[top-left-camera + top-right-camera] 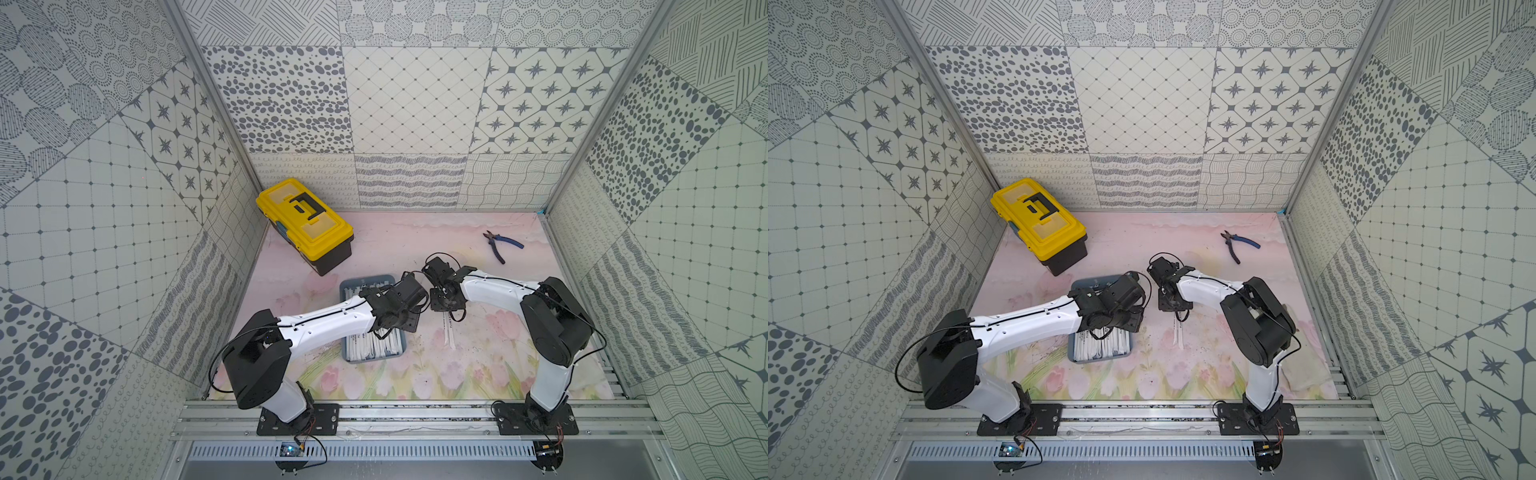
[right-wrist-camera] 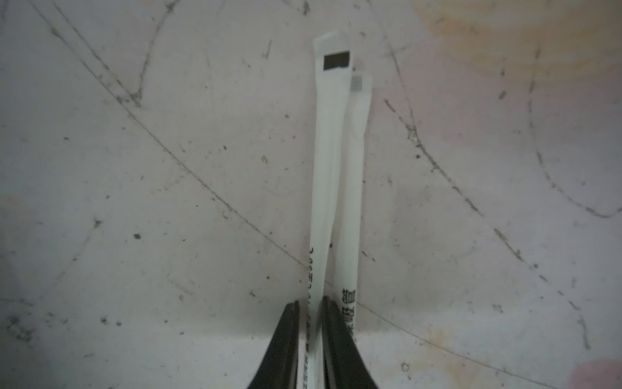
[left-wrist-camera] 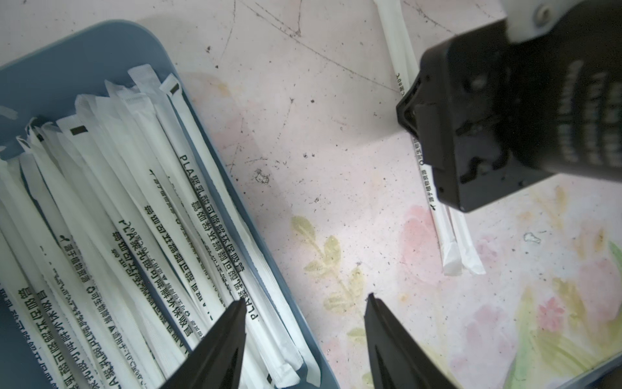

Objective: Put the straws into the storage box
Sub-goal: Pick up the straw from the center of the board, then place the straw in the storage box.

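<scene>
We count most white paper-wrapped straws (image 3: 134, 219) in the shallow blue-grey plastic storage box (image 3: 101, 43); two lie at its three o'clock, right tool (image 2: 309, 303) pinching one, left tool (image 3: 306, 299) open.

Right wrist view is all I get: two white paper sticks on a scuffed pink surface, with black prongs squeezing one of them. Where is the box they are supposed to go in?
Observer: The storage box lies on the mat to the robot's left of the pinched straw. It is close by but does not touch it.
Visitor: Is there anything inside it, or is it bare?
Observer: It is well filled. Many wrapped straws lie in it, mostly lengthwise and overlapping one another.
</scene>
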Available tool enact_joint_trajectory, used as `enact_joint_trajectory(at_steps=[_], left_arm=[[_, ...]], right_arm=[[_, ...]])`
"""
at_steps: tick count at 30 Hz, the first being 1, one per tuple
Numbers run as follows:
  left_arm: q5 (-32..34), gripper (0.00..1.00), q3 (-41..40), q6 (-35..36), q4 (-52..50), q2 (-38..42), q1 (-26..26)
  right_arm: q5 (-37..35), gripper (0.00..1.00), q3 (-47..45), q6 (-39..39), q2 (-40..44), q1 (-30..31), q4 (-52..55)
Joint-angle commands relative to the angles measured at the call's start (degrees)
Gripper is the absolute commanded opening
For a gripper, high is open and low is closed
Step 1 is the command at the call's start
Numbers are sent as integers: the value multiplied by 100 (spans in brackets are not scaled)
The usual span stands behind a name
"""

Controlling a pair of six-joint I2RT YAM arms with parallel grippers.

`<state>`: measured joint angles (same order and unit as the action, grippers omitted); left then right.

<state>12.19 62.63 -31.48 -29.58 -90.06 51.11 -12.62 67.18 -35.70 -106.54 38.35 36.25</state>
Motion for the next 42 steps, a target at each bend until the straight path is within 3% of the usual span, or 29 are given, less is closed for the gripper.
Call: enact_joint_trajectory(at_steps=[1,5,10,15,19,23,26,33,42], left_arm=[[-1,61,13,-16,19,36,13],[24,61,-8,9,-34,69,13],[258,62,-151,49,-261,442,-201],[230,62,-523,102,-586,1234,-722],[328,62,-853,155,-941,1965,-1149],[245,62,-1161,187,-1156,2590,-1585],[146,62,-1376,132,-1197,2905,-1782],[-187,62,-1684,-137,-948,2926,-1801],[-313,61,-1588,-128,-790,2722,-1803]], right_arm=[[122,17,-168,-159,-187,-68,-230],[170,13,-117,-182,-211,-66,-231],[440,9,59,-188,375,78,-188],[1544,8,441,-404,968,634,-641],[2191,8,872,-598,619,1196,-1133],[2629,8,1090,-906,44,1291,-1726],[2471,8,1270,-887,-301,1291,-1765],[1196,8,1287,-691,-596,1296,-830],[1305,8,1157,-797,-867,1243,-978]])
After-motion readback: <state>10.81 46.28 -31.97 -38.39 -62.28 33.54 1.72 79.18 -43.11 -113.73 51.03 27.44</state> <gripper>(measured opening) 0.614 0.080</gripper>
